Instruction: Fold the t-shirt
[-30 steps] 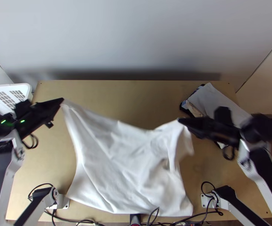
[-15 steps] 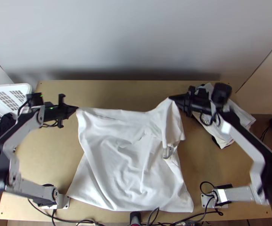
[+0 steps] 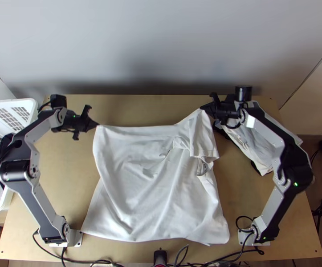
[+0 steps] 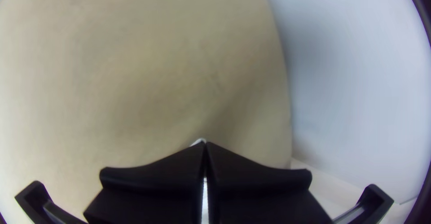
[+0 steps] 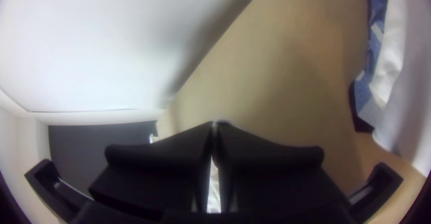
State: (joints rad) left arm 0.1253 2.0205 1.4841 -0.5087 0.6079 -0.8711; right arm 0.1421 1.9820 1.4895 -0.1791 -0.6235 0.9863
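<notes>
We find the white t-shirt (image 3: 154, 191) on the bench (image 3: 56, 178), spread out between the two arms, its broad near end by the bench's near edge. The near corner on the left side lies just beside the left arm's base, and the opposite near corner lies near the right arm's base.

We record the left claw (image 3: 98, 125) over the left part of the bench, closed on the far left corner of the shirt. In the left wrist view its two fingers meet at the tips, with white cloth between them. The right claw (image 3: 201, 108), higher up the top view, is likewise closed, gripping the far right corner; white cloth shows between its fingers in the right wrist view.

The shirt's far edge runs fairly straight from the left corner, then rises towards the right one. Below the right claw we note a flap of cloth hanging down over the shirt, with a small opening at its lower end. Soft creases run through the middle.

At the bench's far right we observe a pile of cloth (image 3: 262, 155), white, grey and blue, partly beneath the right arm. A white slotted basket (image 3: 32, 105) stands at the left side, and black cables (image 3: 87, 261) run along the near edge
</notes>
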